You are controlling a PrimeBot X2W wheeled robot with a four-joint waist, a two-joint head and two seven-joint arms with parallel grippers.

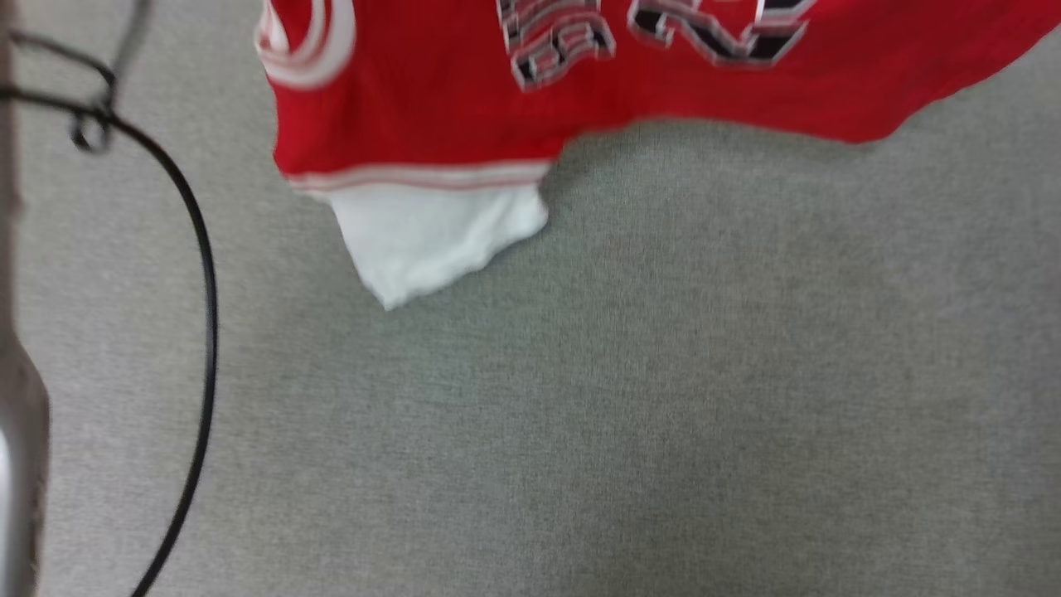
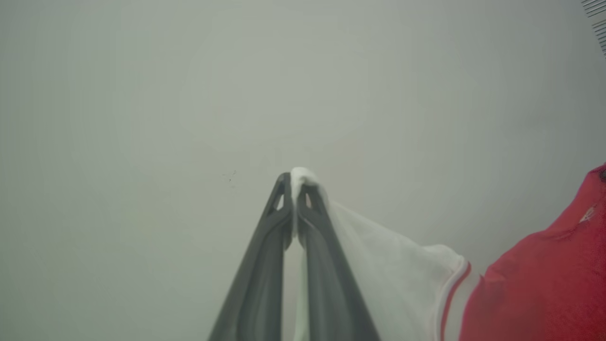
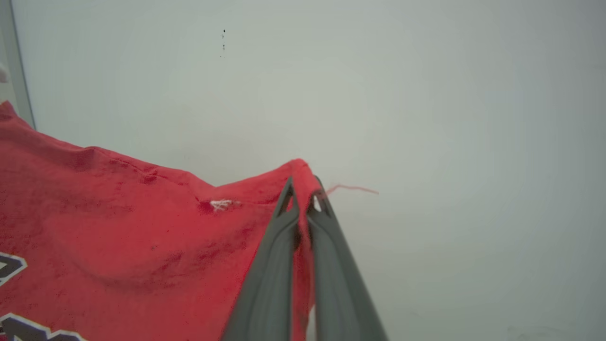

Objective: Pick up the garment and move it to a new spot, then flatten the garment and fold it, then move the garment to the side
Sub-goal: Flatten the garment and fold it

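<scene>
Grey carpet [image 1: 580,414], red garment [image 1: 414,99], unreadable print [image 1: 564,46]

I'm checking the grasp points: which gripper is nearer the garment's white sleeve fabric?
Left. The left gripper is shut on the tip of a white sleeve; the right gripper is shut on a red edge of the garment, off the sleeve.

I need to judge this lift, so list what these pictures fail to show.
Head view: the shirt runs off the top edge; its print is cut off and blurred.
Head view: the cable leaves the bottom edge, ends unseen.
Left wrist view: the left tool pinches the white sleeve; the bottom edge cuts off the fabric below.
Right wrist view: the right tool pinches red cloth; which part of the shirt cannot be told.
</scene>
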